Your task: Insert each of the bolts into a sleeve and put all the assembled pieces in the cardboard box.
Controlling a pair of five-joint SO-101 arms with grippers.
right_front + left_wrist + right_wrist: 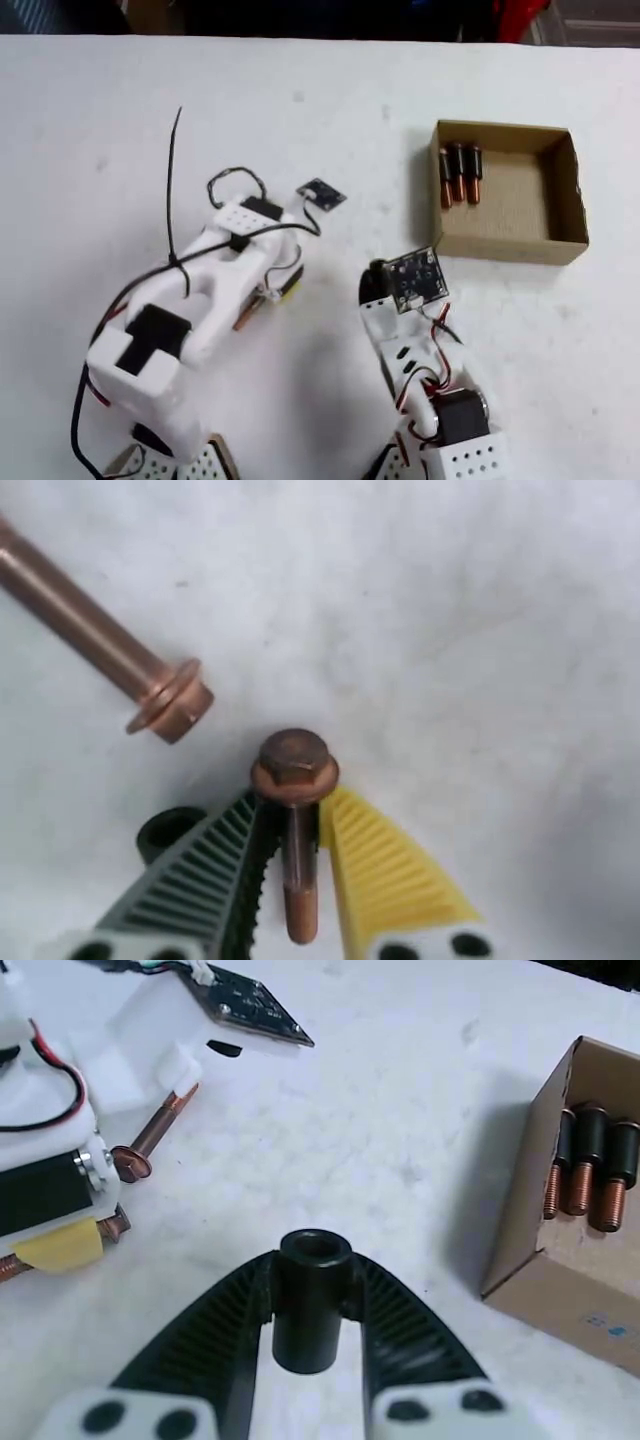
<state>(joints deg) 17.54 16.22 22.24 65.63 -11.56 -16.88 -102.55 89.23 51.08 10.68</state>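
Bolt (295,830) clamped in left gripper (295,800), sleeve (312,1305) in right gripper (313,1266); insertion step. Next: align bolt tip with sleeve bore.

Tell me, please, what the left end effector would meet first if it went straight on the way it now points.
Probably just the white tabletop: the left end effector, shut on a copper hex-head bolt, aims past the loose copper bolt.
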